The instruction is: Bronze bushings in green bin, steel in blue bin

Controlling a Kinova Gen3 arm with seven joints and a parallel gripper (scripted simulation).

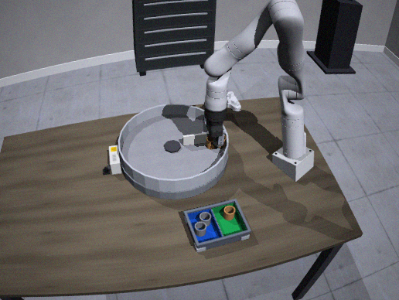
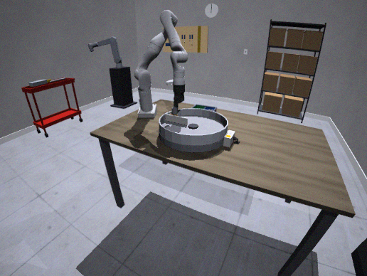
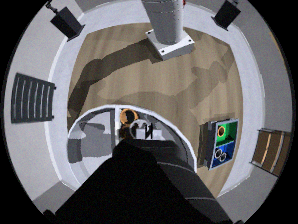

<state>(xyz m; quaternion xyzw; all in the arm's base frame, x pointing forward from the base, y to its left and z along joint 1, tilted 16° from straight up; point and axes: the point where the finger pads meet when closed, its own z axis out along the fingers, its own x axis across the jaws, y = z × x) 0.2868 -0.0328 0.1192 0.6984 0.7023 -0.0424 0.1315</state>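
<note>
My gripper (image 1: 215, 142) points straight down at the right inner edge of the grey turntable (image 1: 172, 151) and is at a steel bushing (image 1: 211, 143), low over the turntable floor. A bronze bushing also shows in the wrist view (image 3: 139, 127) just ahead of the fingers. The bin (image 1: 216, 224) stands at the table's front. Its blue half (image 1: 202, 226) holds two steel bushings (image 1: 202, 223). Its green half (image 1: 230, 220) holds one bronze bushing (image 1: 229, 212). In the exterior view the gripper (image 2: 176, 110) is at the turntable's far left rim.
A white fixed guide block (image 1: 194, 139) lies on the turntable beside the gripper, near the dark hub (image 1: 172, 146). A small white motor box (image 1: 114, 159) sits at the turntable's left. My arm's base (image 1: 292, 162) stands at the table's right.
</note>
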